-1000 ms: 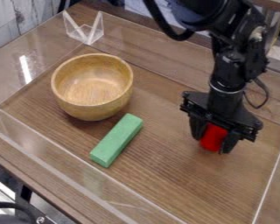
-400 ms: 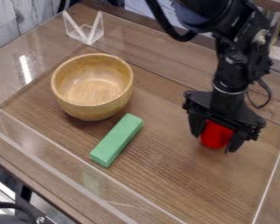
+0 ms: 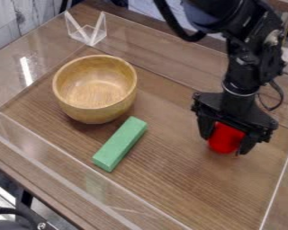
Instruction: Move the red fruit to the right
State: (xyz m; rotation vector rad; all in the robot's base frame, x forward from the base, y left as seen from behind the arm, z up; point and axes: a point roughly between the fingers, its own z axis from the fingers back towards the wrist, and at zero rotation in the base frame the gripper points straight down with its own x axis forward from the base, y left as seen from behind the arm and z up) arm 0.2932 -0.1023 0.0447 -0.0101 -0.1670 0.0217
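Pincer shifted slightly, open, red fruit (image 3: pixel 225 139) between its fingertips (image 3: pixel 201 126)

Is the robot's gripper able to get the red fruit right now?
Probably yes: the gripper is open right around the red fruit, with nothing else between them.

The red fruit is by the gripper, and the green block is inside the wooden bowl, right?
Not quite: the green block is outside the wooden bowl, lying on the table, as the camera view shows. The red fruit is indeed by the gripper.
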